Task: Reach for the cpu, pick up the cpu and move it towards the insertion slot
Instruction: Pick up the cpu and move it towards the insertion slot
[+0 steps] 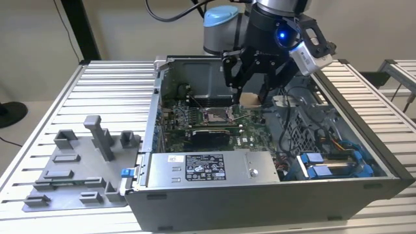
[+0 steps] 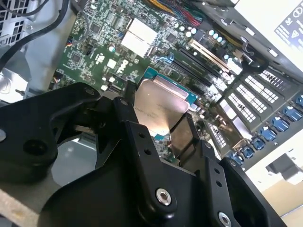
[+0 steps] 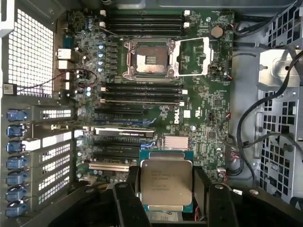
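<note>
I've got the cpu (image 3: 166,183) pinched between my gripper (image 3: 166,189) fingers, one black finger (image 3: 129,198) on each side edge, silvery lid facing the first wrist cam. So the pick is done; I'm on the carry leg, w/ the chip up in the air over the motherboard (image 3: 208,118) inside the computer case (image 1: 383,156).

The insertion slot (image 3: 147,59) sits open: shiny frame, dark centre, load plate (image 3: 191,57) flipped out beside it. In the first wrist view it's well apart from the cpu, across the black RAM slots (image 3: 142,93). In the exterior view my gripper (image 1: 250,100) hangs near the socket (image 1: 215,115), toward that view's right.

My read: the next move needs the chip brought square over the frame, edges parallel, flat, no tilt, grip kept firm.
</note>
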Motion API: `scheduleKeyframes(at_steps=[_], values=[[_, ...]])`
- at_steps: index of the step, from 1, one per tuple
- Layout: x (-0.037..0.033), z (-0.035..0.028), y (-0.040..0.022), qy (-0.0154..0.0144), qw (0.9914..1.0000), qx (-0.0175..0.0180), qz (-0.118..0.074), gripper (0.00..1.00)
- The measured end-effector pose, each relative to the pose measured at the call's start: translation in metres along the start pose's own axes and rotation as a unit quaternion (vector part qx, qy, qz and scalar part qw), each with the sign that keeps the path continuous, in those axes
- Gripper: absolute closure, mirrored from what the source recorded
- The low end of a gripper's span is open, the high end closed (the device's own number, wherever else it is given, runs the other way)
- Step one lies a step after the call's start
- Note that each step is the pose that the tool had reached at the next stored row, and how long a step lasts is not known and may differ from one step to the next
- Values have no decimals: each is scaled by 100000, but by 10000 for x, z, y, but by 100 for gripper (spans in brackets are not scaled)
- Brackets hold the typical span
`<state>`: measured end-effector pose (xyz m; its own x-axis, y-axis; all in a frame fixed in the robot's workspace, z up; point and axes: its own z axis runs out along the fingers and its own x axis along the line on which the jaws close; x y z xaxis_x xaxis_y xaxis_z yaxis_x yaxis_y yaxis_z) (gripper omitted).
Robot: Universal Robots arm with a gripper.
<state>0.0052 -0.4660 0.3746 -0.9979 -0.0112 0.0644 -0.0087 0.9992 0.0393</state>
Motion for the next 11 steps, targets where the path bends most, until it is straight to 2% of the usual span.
scheduleKeyframes(at_steps=[6,11], values=[[-49,-3,-1,0,100000,-5,-4,100],[-54,-3,-1,1,100000,-3,-2,100]])
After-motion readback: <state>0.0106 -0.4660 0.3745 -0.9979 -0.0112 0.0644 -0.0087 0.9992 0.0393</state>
